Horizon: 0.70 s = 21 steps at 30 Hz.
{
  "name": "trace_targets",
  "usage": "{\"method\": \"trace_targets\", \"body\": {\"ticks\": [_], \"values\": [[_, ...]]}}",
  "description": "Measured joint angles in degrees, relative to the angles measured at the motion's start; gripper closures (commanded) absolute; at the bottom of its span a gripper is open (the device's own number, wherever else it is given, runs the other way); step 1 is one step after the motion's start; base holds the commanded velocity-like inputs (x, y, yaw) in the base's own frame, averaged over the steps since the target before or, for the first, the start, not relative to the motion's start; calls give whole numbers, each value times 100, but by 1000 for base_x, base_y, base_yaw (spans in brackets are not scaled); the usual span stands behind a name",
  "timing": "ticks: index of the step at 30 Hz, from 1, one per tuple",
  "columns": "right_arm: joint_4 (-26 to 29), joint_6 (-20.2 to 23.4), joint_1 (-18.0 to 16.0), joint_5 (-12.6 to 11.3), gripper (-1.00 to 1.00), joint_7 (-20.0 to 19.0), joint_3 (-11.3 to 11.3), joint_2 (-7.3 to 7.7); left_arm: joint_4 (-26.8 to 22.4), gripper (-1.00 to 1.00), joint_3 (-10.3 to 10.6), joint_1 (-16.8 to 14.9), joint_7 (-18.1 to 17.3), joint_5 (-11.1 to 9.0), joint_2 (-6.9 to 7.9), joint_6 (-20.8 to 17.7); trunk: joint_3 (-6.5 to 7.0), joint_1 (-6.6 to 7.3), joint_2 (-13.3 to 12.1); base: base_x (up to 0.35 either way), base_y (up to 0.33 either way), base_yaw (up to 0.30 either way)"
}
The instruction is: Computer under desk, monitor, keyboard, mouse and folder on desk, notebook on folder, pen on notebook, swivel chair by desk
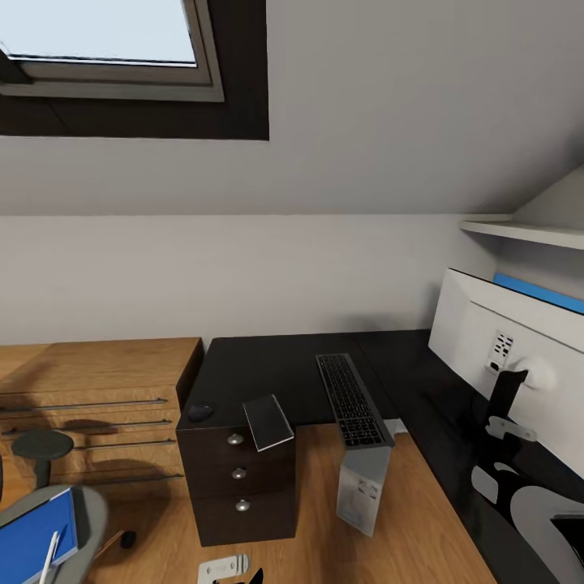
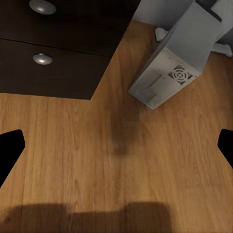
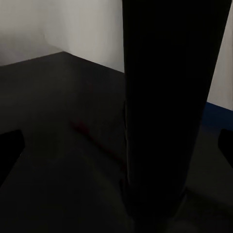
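Overhanging the desk, keyboard juts out above computer; both end effectors released.

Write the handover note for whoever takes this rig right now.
Left hand: open, empty, over bare wood floor near the computer.
Right hand: open, empty, close to the monitor's stand.
Done: monitor, keyboard (front end overhanging the edge), mouse and notebook are on the desk; computer is on the floor under it.
Left: blue folder with pen lies on the swivel chair. Regroup mouse beside keyboard, move folder, stack notebook and pen, pull chair in.
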State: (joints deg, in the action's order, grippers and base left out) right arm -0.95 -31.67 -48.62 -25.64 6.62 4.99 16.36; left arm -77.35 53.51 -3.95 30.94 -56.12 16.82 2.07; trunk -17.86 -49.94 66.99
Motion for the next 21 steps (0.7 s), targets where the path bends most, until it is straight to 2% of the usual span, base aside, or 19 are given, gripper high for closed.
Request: {"method": "trace_targets", "body": {"ticks": [11,21], "values": [[0,4,0,-13,-100,22,-5,55,0,-100,0,0,1,0,0,0,0,0,0,0,0,0],[4,7,0,-23,-100,412,-17,147,48,-100,4,0,-6,6,0,0,0,0,0,0,0,0]]}}
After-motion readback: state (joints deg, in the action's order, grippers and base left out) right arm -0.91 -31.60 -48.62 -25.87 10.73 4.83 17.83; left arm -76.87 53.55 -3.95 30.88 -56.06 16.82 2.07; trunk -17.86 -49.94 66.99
